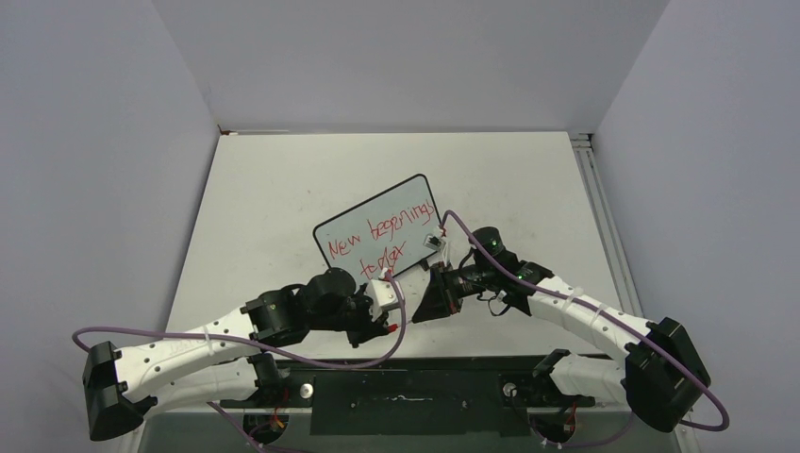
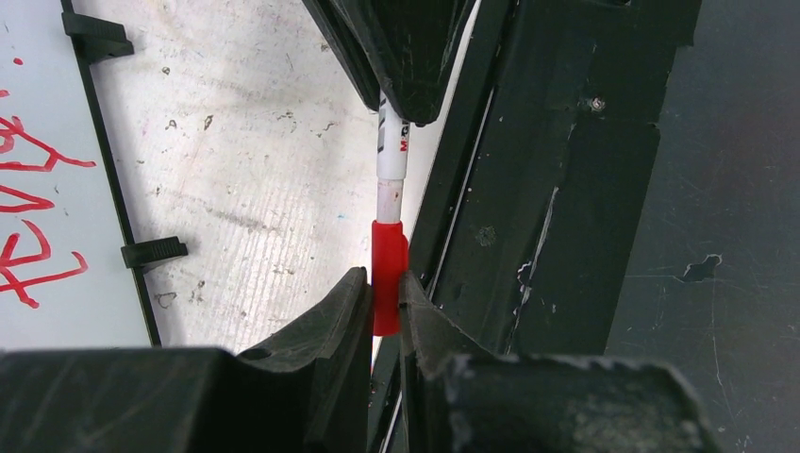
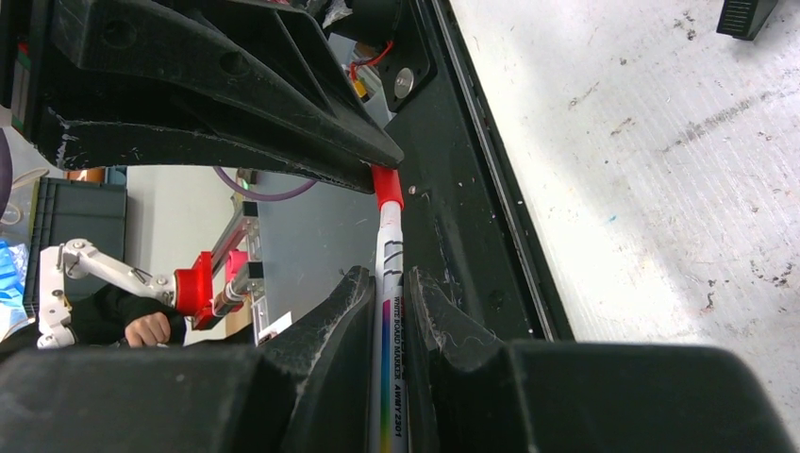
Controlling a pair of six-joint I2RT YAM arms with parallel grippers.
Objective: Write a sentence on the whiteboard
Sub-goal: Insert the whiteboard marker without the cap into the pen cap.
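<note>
Left fingers [image 2: 341, 316] are pinched narrow on the red cap [image 2: 388, 269]. Right fingers [image 3: 345, 311] are pinched narrow on the marker [image 3: 389, 269] barrel. Cap and barrel line up end-on, with a short stretch of bare neck visible between them.

The whiteboard [image 1: 373, 212] lies flat near the middle of the worktop [image 1: 274, 179], just beyond both wrists. Its long axis runs diagonally, near-left to far-right. Two feet [image 2: 154, 252] project from the edge facing the left fingers. The sentence [image 1: 382, 229] is red and in two lines following that axis; "New beginnings" is legible, the lower word rougher.

Bare worktop lies open on the far side and both flanks of the whiteboard. Its near edge is crowded by the wrists.

The marker is held parallel to the black rail [image 2: 528, 236] at the worktop's near edge, cap end to the left.

Purple cables [image 1: 283, 357] loop from both arms; the right one arcs past the whiteboard's right corner. Walls [image 1: 94, 142] close in three sides.
</note>
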